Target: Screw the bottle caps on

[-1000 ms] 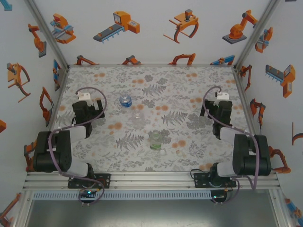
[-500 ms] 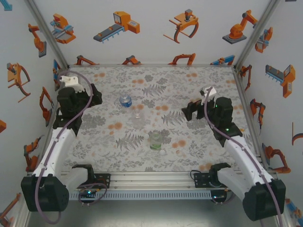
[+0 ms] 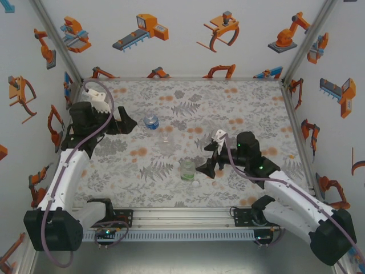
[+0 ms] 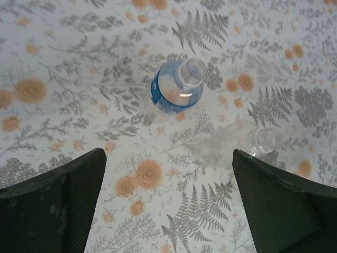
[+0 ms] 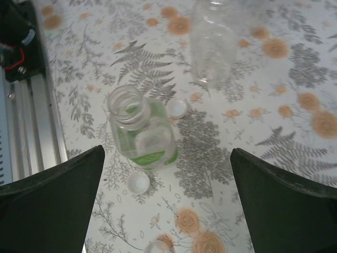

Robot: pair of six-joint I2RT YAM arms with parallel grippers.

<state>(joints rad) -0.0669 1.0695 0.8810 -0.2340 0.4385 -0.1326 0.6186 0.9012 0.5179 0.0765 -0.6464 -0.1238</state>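
Note:
Three uncapped bottles stand on the floral table. The blue-labelled bottle (image 3: 151, 121) (image 4: 177, 87) is farthest back, the colourless bottle (image 3: 165, 138) (image 4: 263, 139) (image 5: 213, 42) sits mid-table, and the green-tinted bottle (image 3: 187, 170) (image 5: 139, 129) is nearest. Three loose bottle caps lie around the green one: one cap (image 5: 139, 182) (image 3: 195, 184) beside its base, another cap (image 5: 177, 108) behind it, and a third cap (image 5: 158, 247) at the right wrist view's bottom edge. My left gripper (image 3: 122, 123) (image 4: 168, 153) is open just left of the blue bottle. My right gripper (image 3: 210, 158) (image 5: 167, 149) is open just right of the green bottle, empty.
An aluminium rail (image 3: 182, 217) (image 5: 26, 105) runs along the near table edge, in front of the green bottle. Printed walls enclose the left, back and right sides. Bare floral tabletop (image 3: 228, 108) stretches at the back right.
Both arms have unfolded from their rest poses. The left gripper swung to the back left and then toward the blue bottle. The right gripper came left and toward the near table edge, to the green bottle.

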